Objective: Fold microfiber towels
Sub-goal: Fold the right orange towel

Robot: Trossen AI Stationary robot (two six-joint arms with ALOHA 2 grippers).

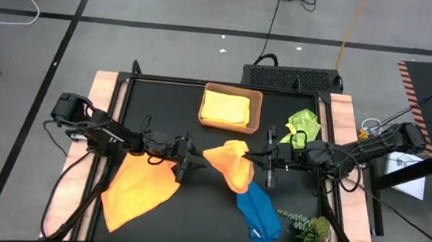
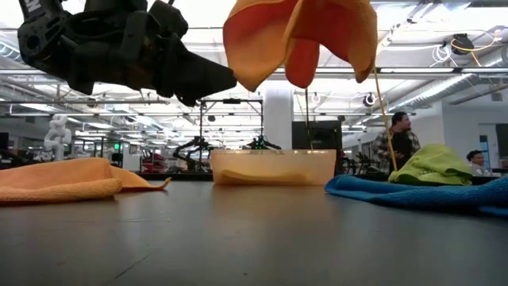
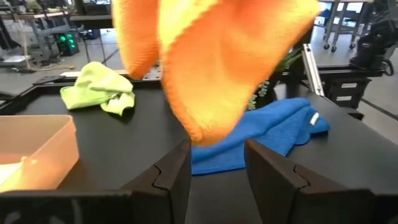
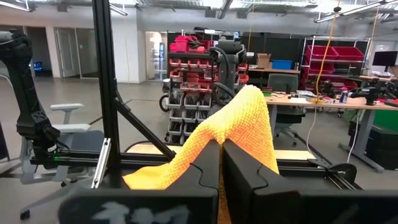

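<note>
On the left of the table an orange towel (image 1: 136,195) is lying spread flat. Just right of it, the left gripper (image 1: 186,166) is being held with fingers parted and nothing between them, facing the second orange towel (image 1: 232,164). That cloth is being gripped at one corner by the clenched right gripper (image 1: 270,158) and is hanging limp above the table. It is judged light, soft and floppy; a free hanging corner is likely the best hold. Further right, the blue towel (image 1: 259,213) and green towel (image 1: 301,124) are lying crumpled; a yellow towel (image 1: 227,108) is resting in the tray (image 1: 258,101).
</note>
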